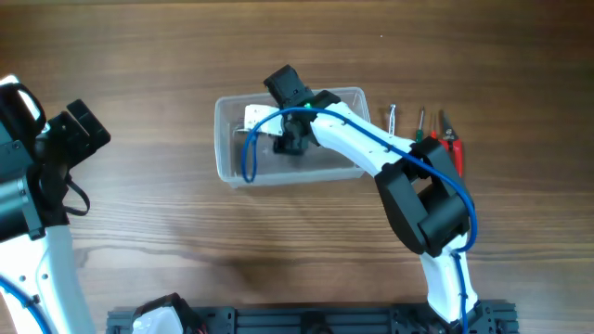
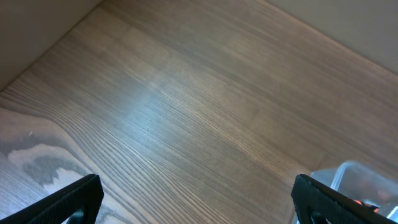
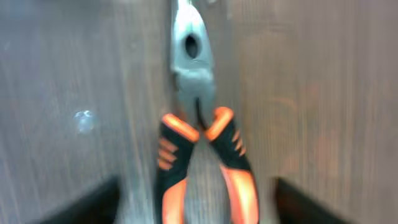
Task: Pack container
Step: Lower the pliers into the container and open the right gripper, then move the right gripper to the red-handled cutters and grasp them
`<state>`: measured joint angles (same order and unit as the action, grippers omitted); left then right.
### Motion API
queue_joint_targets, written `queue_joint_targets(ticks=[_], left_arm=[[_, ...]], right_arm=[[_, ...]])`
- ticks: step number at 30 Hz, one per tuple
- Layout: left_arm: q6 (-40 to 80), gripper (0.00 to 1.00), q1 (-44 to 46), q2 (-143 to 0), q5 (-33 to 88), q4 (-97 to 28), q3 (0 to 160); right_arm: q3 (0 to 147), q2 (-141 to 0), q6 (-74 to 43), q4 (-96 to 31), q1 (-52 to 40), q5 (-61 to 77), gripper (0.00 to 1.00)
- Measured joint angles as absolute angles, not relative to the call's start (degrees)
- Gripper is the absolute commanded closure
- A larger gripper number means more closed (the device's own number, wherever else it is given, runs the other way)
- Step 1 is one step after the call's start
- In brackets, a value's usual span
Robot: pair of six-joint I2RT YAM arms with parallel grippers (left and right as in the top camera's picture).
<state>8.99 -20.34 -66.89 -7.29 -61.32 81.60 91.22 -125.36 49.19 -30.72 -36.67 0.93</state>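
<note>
The clear plastic container [image 1: 225, 148] stands at the table's middle, and one corner of it shows in the left wrist view [image 2: 364, 177]. My right gripper [image 1: 293, 139] reaches down into it. In the blurred right wrist view the gripper [image 3: 196, 202] is open, with its fingers wide apart on either side of the handles of orange-and-black pliers [image 3: 199, 143]. The fingers do not touch the pliers. My left gripper [image 2: 199, 208] is open and empty over bare table at the far left [image 1: 85, 133].
To the right of the container lie a small silver tool [image 1: 393, 116], a green-handled screwdriver [image 1: 420, 126] and red-handled pliers [image 1: 453, 148]. The right arm and its blue cable cross over the container. A black rail runs along the front edge [image 1: 306, 320].
</note>
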Motion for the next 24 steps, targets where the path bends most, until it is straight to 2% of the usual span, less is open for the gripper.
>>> queue_joint_targets(ticks=[3,5,10,12,14,18,21,24], left_arm=[[8.99,0.0,-20.34,-66.89,-7.29,-61.3,81.6],[8.99,0.0,-20.34,-66.89,-7.29,-61.32,81.6],[8.99,0.0,-20.34,-66.89,-7.29,-61.3,81.6],[8.99,0.0,-20.34,-66.89,-7.27,-61.28,81.6],[8.99,0.0,-20.34,-66.89,-7.29,-61.32,81.6],[8.99,0.0,-20.34,-66.89,-7.29,-61.3,81.6],[8.99,0.0,-20.34,-66.89,-7.29,-61.32,81.6],[8.99,0.0,-20.34,-66.89,-7.29,-61.3,81.6]], right_arm=[[92.73,-123.39,39.11,-32.99,-36.69,-0.36,0.08],[94.65,-118.3,33.19,-35.42,-36.69,-2.26,0.0],[100.36,-94.04,24.01,-39.11,-35.38,-8.71,0.0],[102.37,-83.61,20.23,-43.99,-31.0,-10.15,0.0],[103.79,-76.64,13.32,-52.14,-22.2,-12.69,0.0],[100.33,-76.99,0.58,-65.41,-4.1,-13.3,0.01],[92.03,-83.0,-3.51,-65.56,3.66,-10.44,0.04],[83.07,-87.94,-5.15,-62.43,7.38,-8.91,0.06]])
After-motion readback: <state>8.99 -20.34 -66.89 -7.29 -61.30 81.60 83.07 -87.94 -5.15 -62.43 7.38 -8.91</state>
